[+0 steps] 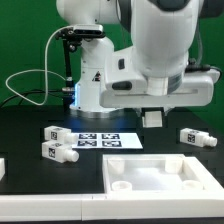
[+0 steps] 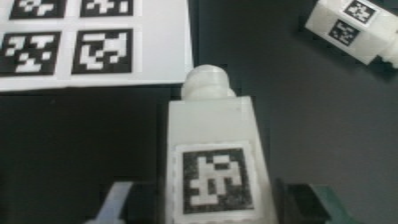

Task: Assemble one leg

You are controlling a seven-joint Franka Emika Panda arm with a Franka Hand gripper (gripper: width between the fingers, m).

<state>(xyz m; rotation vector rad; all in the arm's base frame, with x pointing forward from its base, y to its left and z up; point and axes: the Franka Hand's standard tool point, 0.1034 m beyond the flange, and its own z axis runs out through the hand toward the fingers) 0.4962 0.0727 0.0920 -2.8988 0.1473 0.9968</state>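
Note:
In the wrist view a leg (image 2: pixel 217 150), a white peg with a marker tag on its blocky end, sits between my gripper (image 2: pixel 217 208) fingers (image 2: pixel 121 203), its round stem pointing toward the marker board (image 2: pixel 80 45). The jaws stand closed against its sides. In the exterior view the gripper shows below the arm; a pale block under it (image 1: pixel 152 118), above the black table, appears to be the held leg. Other legs lie on the table: two at the exterior view's left (image 1: pixel 55 133) (image 1: pixel 58 152) and one at its right (image 1: pixel 197 137), the last also in the wrist view (image 2: pixel 356 30).
The large white tabletop (image 1: pixel 160 178) with raised rim lies at the front right of the exterior view. The marker board (image 1: pixel 97 140) lies flat in the middle. A white part's edge shows at the far left (image 1: pixel 3 168). The robot base stands behind.

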